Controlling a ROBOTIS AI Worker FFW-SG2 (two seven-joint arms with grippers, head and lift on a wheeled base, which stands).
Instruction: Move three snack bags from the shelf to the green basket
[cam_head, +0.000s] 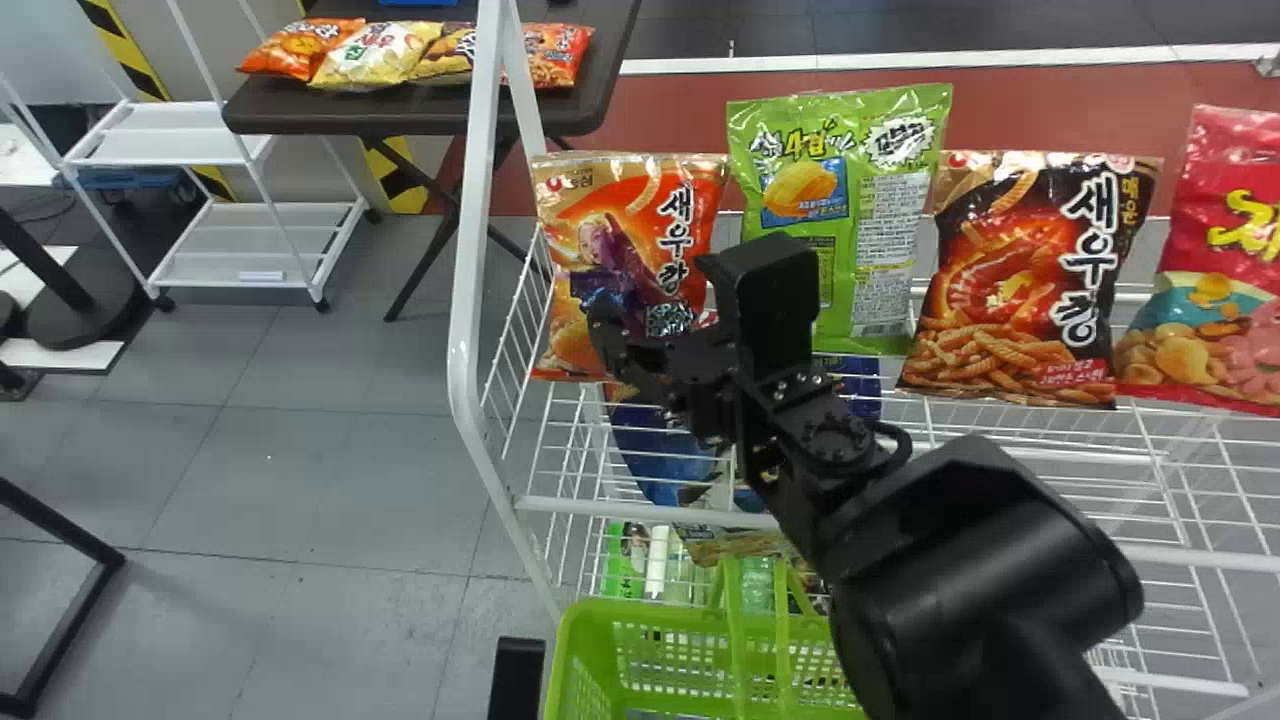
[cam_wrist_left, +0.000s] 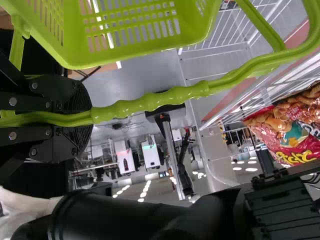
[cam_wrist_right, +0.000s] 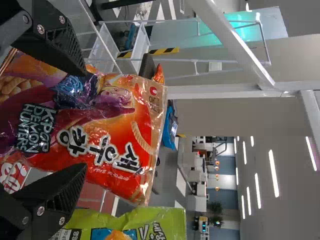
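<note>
In the head view my right gripper (cam_head: 655, 298) is in front of the orange snack bag (cam_head: 640, 195) at the left end of the shelf (cam_head: 645, 512). The right wrist view has my right gripper (cam_wrist_right: 82, 120) open, one finger toward each side of the orange bag (cam_wrist_right: 120, 135), its front between them. A green bag (cam_head: 885, 215), a black-and-red bag (cam_head: 1030, 290) and a pink bag (cam_head: 1225, 290) stand to its right. The green basket (cam_head: 640, 612) is low before the shelf. My left gripper (cam_wrist_left: 84, 117) is shut on its handle (cam_wrist_left: 175, 99) in the left wrist view.
The white shelf post (cam_head: 465, 330) rises just left of the orange bag. Blue packages (cam_head: 650, 445) lie on a lower level. Farther back at the left are a dark table (cam_head: 400, 120) with several snack bags and a white rack (cam_head: 240, 240).
</note>
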